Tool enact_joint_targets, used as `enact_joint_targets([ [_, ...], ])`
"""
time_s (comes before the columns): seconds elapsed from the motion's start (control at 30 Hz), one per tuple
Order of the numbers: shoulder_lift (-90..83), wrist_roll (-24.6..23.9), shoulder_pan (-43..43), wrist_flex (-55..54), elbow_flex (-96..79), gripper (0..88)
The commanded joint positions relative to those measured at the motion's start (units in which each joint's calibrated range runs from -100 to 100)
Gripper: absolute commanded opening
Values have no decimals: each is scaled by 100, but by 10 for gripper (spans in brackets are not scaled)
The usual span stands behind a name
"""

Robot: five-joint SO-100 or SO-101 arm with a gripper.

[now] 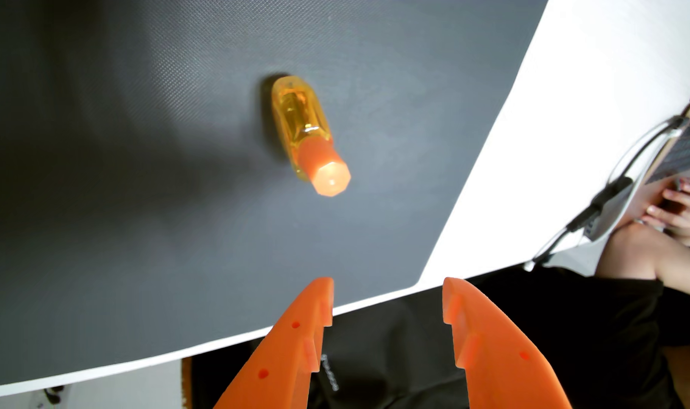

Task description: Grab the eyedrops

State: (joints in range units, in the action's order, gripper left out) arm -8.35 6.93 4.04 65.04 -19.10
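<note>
gripper: orange two-finger gripper point(387, 284) at bottom of wrist view, jaws spread wide, nothing between them; tips hang over the near edge of the mat, above a dark-clothed lap beyond the table edge.
fingers: stiff moulded plastic fingers point(288, 346), stepped notches on inner faces, no rubber visible, so prob. low friction.
mat: dark grey textured mat point(138, 196) on a white table point(571, 98); matte weave, shd stop the bottle sliding much.
eyedrops: small clear-amber eyedrops bottle point(292, 118) w/ faceted orange cap point(327, 173), on the mat up-frame and a bit left of the gripper, well apart from it. Looks to stand upright, cap toward the camera; can't fully rule out a lean.
handling (judgement): light, rigid plastic, smooth and glossy, so slippery; tall and narrow, tips easily if nudged by one finger first. Not fragile, but a hard squeeze cd pop it out sideways.
where to hold (judgement): across the amber body just below the cap, both fingers meeting it together; cap facets are a 2nd option, flat faces give better seating. Jaw gap looks ample for the width.
surroundings: person's hand point(677, 208) w/ a phone-like object at right, cables point(595, 204) near table edge; all well apart from the bottle.
</note>
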Motion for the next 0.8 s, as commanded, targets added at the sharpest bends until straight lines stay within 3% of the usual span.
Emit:
enact_joint_targets([
  [0.0,347,32,-47,303,726,167],
  [0.33,1247,116,-22,1713,1887,171],
  [0.77,1986,100,152,1307,1932,172],
])
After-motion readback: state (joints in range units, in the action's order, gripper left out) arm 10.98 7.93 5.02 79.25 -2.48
